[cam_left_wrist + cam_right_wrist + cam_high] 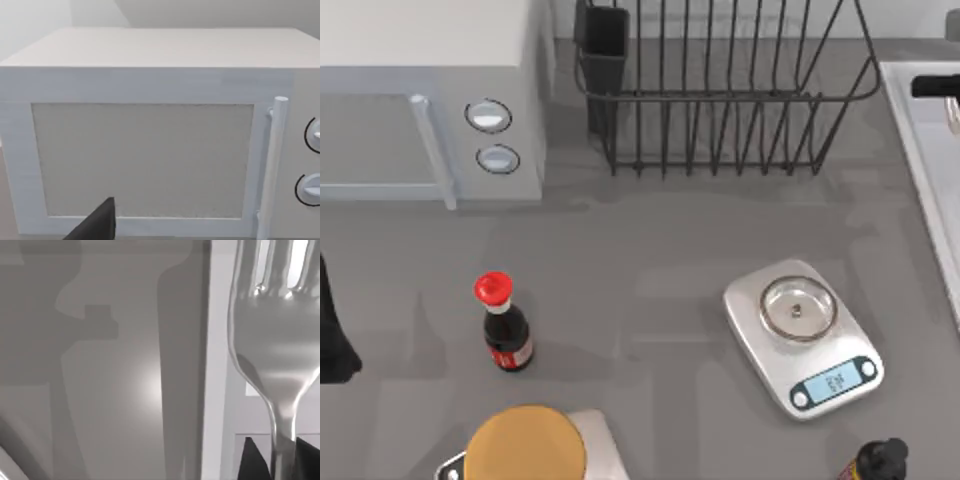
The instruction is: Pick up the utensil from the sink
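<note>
My right gripper (282, 460) had its two dark fingers (250, 460) closed tight on the thin handle of the utensil (277, 340). The wrist camera looked straight up that handle to the fork-like head, its tines pointing away from the gripper. Behind it lay the pale floor of the sink (125, 380) and one straight, lighter wall running alongside the fork; I could not tell from that view whether the head was touching the basin or hanging clear of it.

From above, the sink (920, 130) ran along the right edge of the tabletop, and at its far end a dark part of my right arm crossed the rim, with a curved sliver of something shiny just beside it at the frame's edge.

My left arm sat parked at the left edge of the tabletop, and its gripper (97, 225) faced the door of the white microwave (150, 150) in the far left corner; I could not tell how its fingers stood.

The black dish rack (720, 90) stood at the far edge, the kitchen scale (803, 335) nearer the right side, and a red-capped bottle (503, 325) towards the left.
</note>
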Robot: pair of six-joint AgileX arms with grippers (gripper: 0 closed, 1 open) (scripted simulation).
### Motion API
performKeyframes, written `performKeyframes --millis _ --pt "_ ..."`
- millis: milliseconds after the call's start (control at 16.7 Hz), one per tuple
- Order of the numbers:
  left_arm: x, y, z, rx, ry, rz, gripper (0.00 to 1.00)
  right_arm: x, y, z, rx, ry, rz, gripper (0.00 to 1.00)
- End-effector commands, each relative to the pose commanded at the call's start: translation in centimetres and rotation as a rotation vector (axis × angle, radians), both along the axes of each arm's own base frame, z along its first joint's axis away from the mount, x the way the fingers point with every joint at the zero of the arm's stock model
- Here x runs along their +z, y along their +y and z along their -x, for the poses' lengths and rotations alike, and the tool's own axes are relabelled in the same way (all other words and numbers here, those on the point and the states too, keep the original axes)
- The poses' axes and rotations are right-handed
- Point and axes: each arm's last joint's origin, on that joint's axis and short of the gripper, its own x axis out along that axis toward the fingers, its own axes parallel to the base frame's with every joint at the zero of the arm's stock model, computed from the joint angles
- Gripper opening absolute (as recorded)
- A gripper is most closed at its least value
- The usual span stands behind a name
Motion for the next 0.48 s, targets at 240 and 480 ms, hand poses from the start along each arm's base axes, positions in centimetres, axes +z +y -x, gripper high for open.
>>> performKeyframes --millis 240,480 --pt "0.0 0.0 0.0 0.0 0.0 0.0 1.0 2.8 8.8 4.5 0.003 0.013 0.005 0.0" --pt "0.0 0.0 0.0 0.0 0.0 0.0 1.0 3.7 10.7 6.4 0.002 0.015 0.007 0.0"
